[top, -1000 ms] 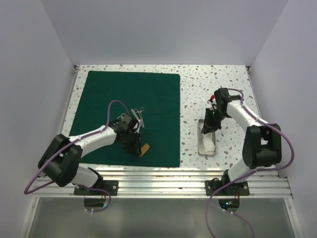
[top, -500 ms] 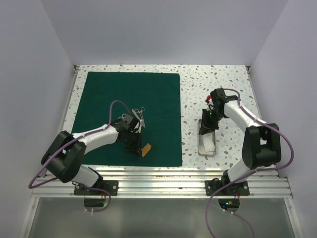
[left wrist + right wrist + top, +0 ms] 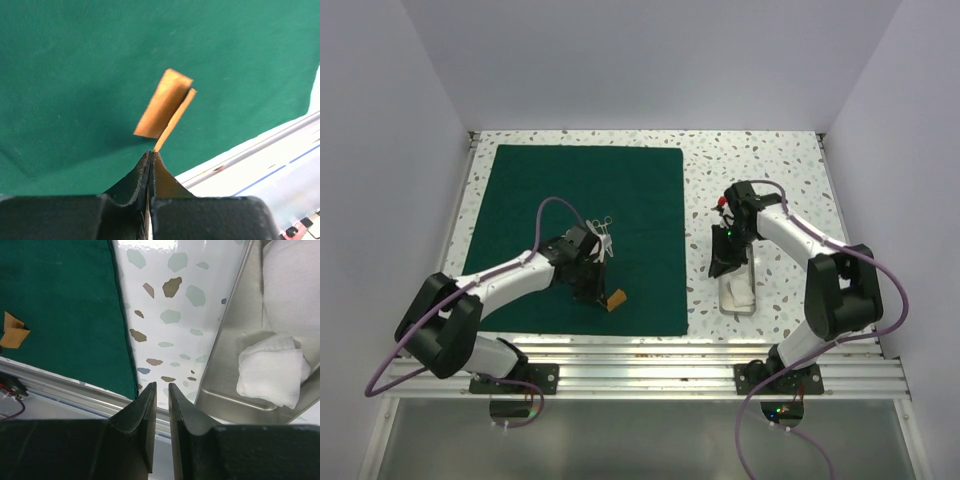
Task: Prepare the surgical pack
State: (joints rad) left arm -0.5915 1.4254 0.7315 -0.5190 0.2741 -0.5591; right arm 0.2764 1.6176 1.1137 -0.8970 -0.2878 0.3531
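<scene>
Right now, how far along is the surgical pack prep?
Done: the green drape lies spread flat, metal instruments on it. In hand: the left gripper is shut on a folded orange tag over the drape. The right gripper hangs slightly open, empty, beside the tray of white gauze, which sits off the drape. Left: probably tray onto drape, then wrapping.

Speckled white tabletop, showing at right and along the back. Ribbed aluminium rails across the near edge, butted against the tabletop front. Plain pale walls on three sides. Grey panel below the rails. Orange tag, folded in two, left of centre, near the rails. Silver instruments just behind it. Two white gauze pads at right, one behind the other.
</scene>
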